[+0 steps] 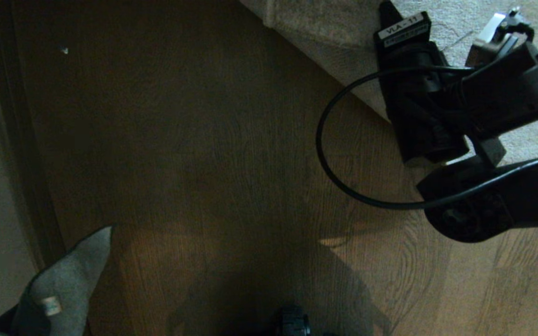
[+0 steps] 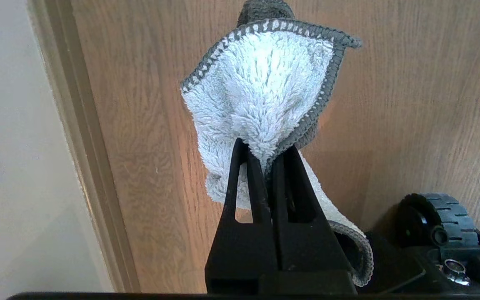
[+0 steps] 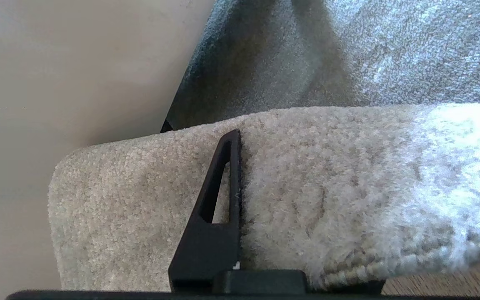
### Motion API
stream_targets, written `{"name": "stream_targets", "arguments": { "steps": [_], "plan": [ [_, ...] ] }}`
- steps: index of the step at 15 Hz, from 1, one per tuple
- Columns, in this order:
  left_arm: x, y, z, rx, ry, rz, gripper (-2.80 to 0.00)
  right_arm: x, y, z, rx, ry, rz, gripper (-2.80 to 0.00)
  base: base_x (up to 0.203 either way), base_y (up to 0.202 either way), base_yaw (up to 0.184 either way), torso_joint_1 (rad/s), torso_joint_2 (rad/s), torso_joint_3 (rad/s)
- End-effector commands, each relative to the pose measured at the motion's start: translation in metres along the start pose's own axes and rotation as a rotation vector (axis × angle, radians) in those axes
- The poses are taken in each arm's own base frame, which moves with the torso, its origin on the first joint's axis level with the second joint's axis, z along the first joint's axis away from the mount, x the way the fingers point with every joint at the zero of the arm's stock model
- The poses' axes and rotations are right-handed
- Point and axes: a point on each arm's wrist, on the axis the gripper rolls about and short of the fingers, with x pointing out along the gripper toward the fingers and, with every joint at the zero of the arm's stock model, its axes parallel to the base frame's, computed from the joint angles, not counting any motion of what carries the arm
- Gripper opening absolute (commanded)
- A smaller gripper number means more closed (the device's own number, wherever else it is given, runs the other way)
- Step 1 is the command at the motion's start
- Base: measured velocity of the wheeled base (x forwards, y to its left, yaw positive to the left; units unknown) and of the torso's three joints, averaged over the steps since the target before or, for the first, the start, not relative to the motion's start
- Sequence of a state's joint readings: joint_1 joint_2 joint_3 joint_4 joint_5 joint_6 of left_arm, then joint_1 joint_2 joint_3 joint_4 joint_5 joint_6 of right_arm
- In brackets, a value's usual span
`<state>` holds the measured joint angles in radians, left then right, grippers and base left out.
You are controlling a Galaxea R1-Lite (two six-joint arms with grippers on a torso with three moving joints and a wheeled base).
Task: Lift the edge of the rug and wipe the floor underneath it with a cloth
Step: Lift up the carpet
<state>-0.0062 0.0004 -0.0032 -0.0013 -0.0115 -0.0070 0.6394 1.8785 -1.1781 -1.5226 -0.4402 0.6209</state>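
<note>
My right gripper (image 3: 240,200) is clamped on the rug edge (image 3: 315,187); only one finger (image 3: 219,208) shows, the other buried under pile. In the head view the arm's wrist covers the grip, reaching across the floor (image 1: 213,154). My left gripper (image 2: 265,166) sits low at my left, pinched tight on the cloth (image 2: 261,87), half cut off.

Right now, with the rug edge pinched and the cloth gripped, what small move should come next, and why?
Probably carry the left gripper, shut on the cloth, toward the rug edge that the right gripper holds folded up. The cloth hangs off by the wall, above the floor, so no wiping can start.
</note>
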Motion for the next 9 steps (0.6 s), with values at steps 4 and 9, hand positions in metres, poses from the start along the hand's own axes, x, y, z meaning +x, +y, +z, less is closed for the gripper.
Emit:
{"name": "stream_targets", "arguments": {
  "steps": [4,9],
  "plan": [
    [0.0,0.0001,-0.0002,0.025,0.001,0.005,-2.8,-0.0002,0.0026,0.0036,0.027,-0.034,0.025,-2.8,0.0,0.0,0.0,0.0,0.0,0.0],
    [-0.0006,-0.0002,0.0057,0.109,-0.047,-0.003,-2.8,-0.0001,0.0031,0.0042,0.024,-0.035,0.026,-2.8,0.0,0.0,0.0,0.0,0.0,0.0]
  ]
}}
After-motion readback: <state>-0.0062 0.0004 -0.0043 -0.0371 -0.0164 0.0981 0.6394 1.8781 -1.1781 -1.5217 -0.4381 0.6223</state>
